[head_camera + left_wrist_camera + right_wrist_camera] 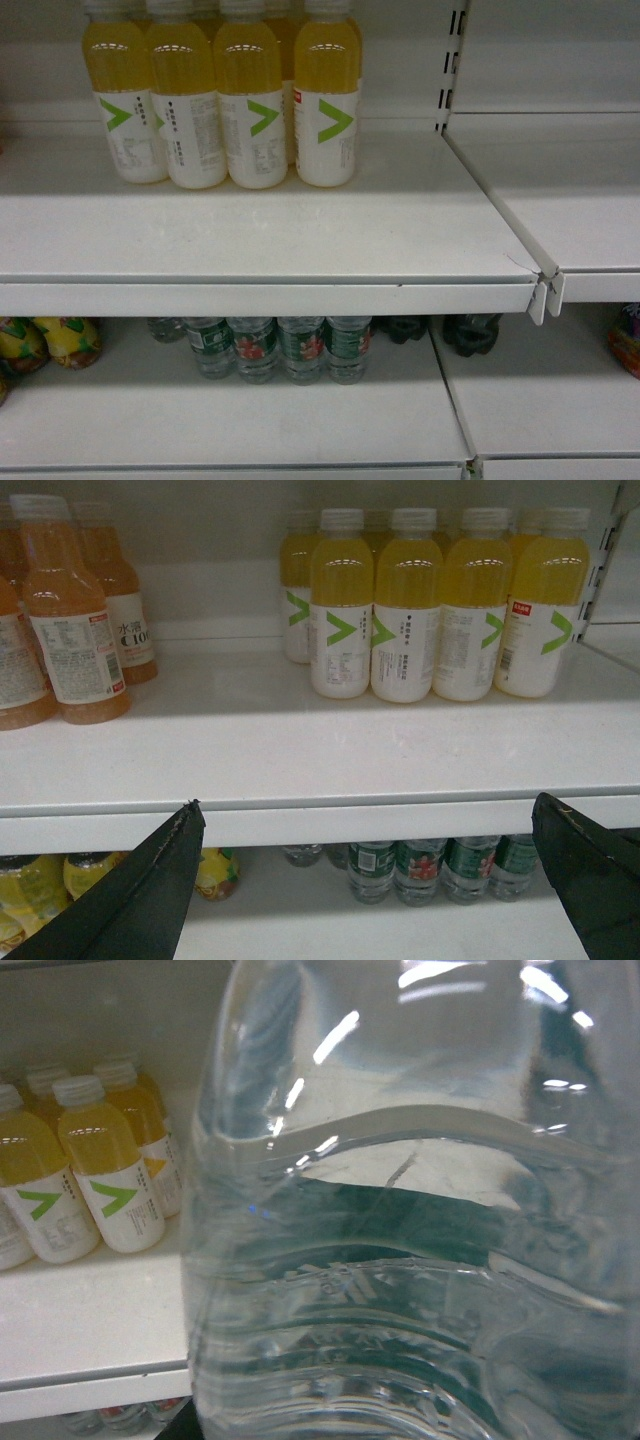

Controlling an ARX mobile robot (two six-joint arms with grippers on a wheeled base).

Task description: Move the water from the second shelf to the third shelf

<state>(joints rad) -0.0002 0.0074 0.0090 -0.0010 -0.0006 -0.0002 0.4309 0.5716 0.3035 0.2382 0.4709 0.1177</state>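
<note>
Right wrist view: a clear ribbed water bottle (pixel 400 1220) fills nearly the whole frame, pressed right up to the lens. Judged to be held by the right gripper, but no fingers show, so the grip itself cannot be confirmed. Its ribs run roughly across the frame, so the long axis looks near upright, leaning a little. Behind it, at left of frame, yellow bottles (pixel 100 1195) stand on a white shelf (pixel 90 1310).

Head view: neither arm visible. The shelf board (pixel 270 240) spans the middle, its front half bare, the yellow bottles at upper left. More waters (pixel 280 348) stand in a row on the level below, lower centre.

Left wrist view: left gripper (pixel 370 870) spread wide, a dark finger (pixel 150 880) at lower left, another at lower right, nothing between them.

Key relation: the held bottle sits in front of the shelf with the yellow bottles, about at its level. If that is the target, the right arm is the one placed to carry it forward onto the bare patch.
</note>
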